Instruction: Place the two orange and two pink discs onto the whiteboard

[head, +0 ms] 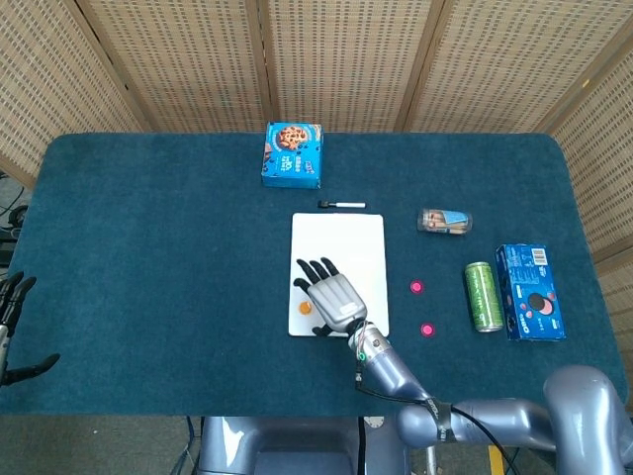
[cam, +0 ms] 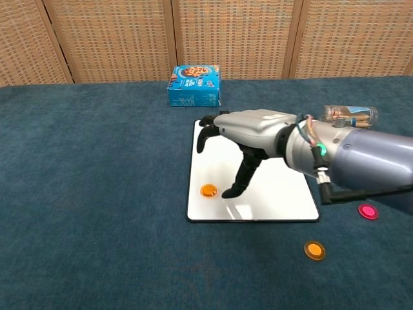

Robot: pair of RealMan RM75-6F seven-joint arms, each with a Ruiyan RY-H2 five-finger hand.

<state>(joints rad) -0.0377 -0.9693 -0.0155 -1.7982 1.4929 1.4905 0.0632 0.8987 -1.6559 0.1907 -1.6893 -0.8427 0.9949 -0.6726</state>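
While the right hand (cam: 248,135) hovers, a flat round orange disc (cam: 208,190) lies on the glossy whiteboard (cam: 277,194).

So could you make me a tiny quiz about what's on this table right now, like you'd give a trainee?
1. True or false: one flat orange disc lies on the white rectangular whiteboard.
2. Multiple choice: the second orange disc is (A) on the board, (B) on the blue cloth in front of it, (C) in the right hand.
3. How many pink discs are off the board?

Key: 1 true; 2 B; 3 two.
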